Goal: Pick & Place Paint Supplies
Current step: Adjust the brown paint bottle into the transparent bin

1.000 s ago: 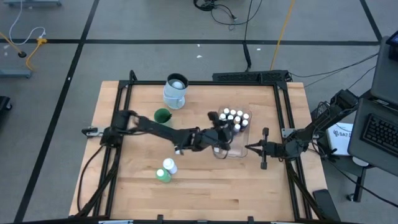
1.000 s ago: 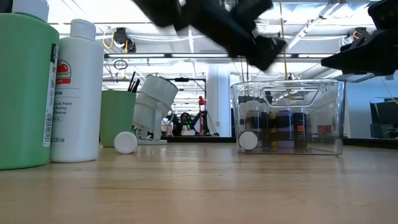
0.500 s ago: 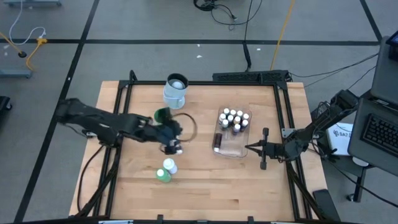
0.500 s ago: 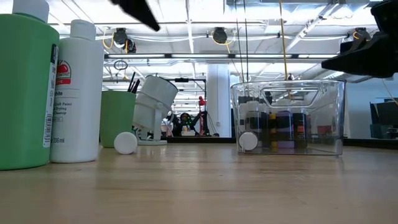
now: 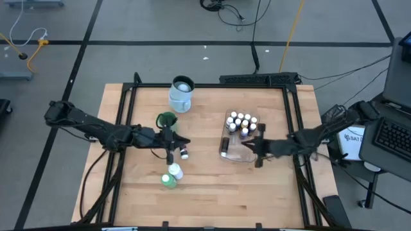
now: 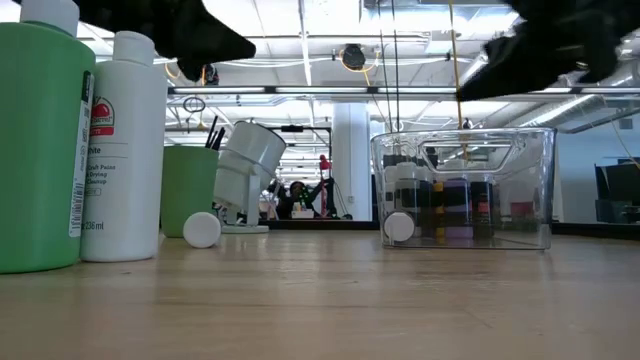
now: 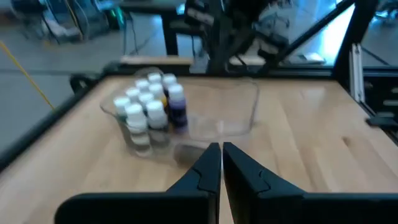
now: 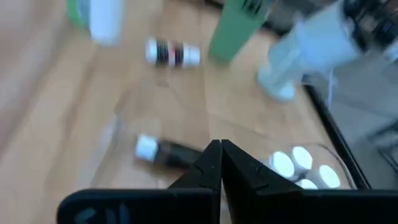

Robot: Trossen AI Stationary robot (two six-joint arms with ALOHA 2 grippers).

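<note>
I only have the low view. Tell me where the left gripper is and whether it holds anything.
Observer: The left gripper is shut with nothing between its fingers, pointing toward the clear tub.
Operator: Locate the loose small bottle on the table.
Observer: The small bottle lies on its side between the green cup and the tub, close to the left gripper.
Operator: Now the right gripper.
Observer: The right gripper is shut at the tub's edge, facing another bottle lying flat inside it.
</note>
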